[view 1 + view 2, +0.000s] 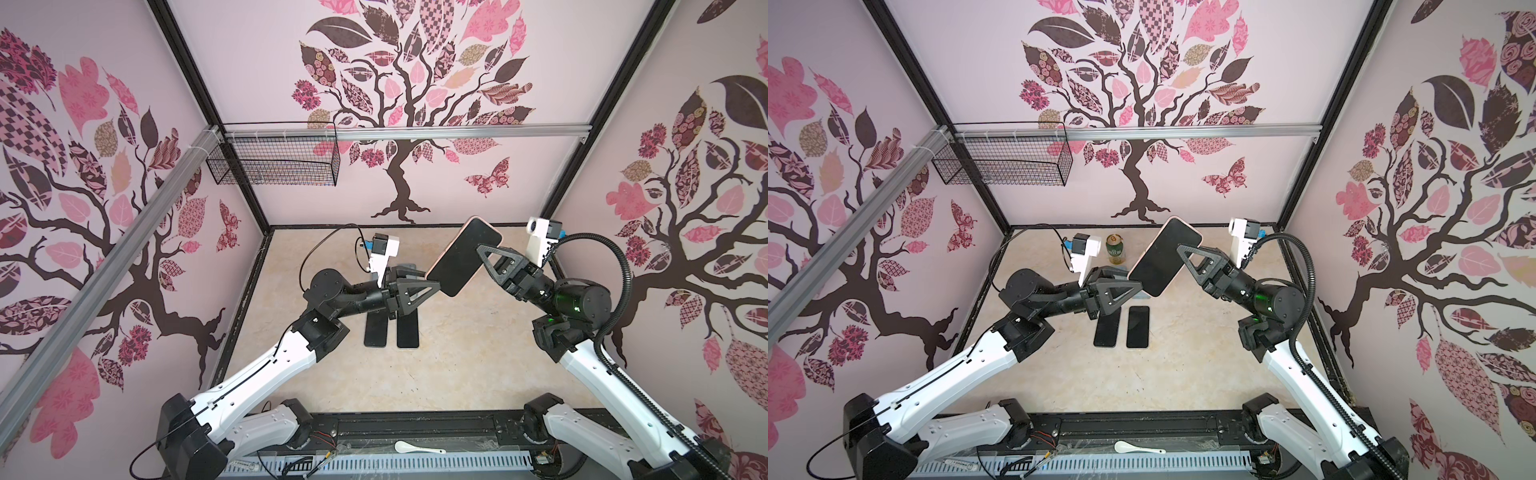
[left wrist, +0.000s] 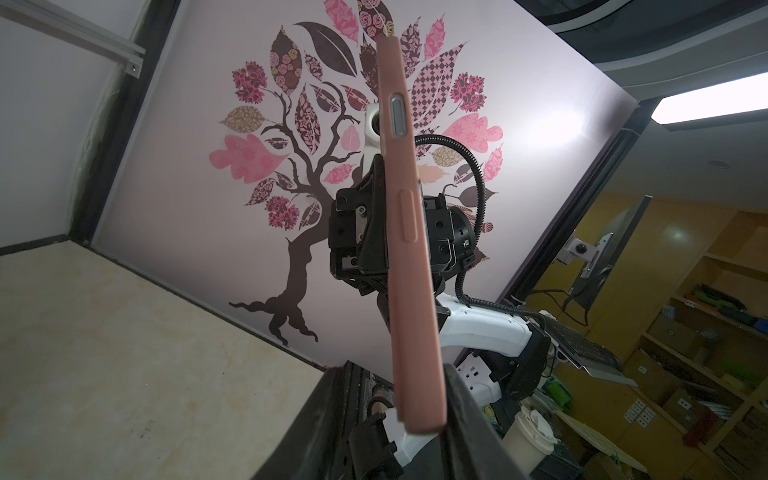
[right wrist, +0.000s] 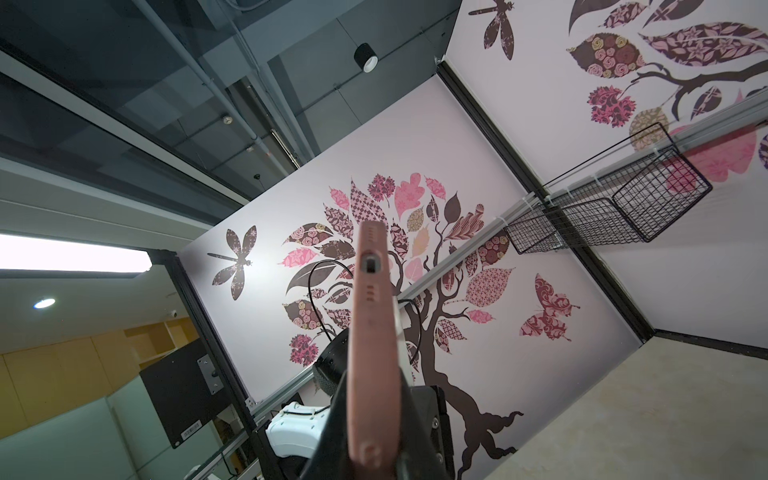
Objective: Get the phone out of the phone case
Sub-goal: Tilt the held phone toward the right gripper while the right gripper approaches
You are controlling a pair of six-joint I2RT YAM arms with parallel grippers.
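Up above the worktop (image 1: 457, 374), your right fingers (image 1: 481, 249) squeeze the pink phone case (image 2: 411, 249), phone (image 1: 463, 257) inside. Your left fingers (image 1: 428, 285) sit loose around its corner. The phone looks hard and slippery, so peel the case's probably bendy edge.

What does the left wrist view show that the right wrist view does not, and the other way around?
Only the left wrist view: the long side of the pink phone case with its side buttons, and the right hand shut on the case.
Only the right wrist view: the short end of the case with the charging port, and the wire basket on the wall.
Both: the case seen edge-on, the tree wall picture and the beige table.
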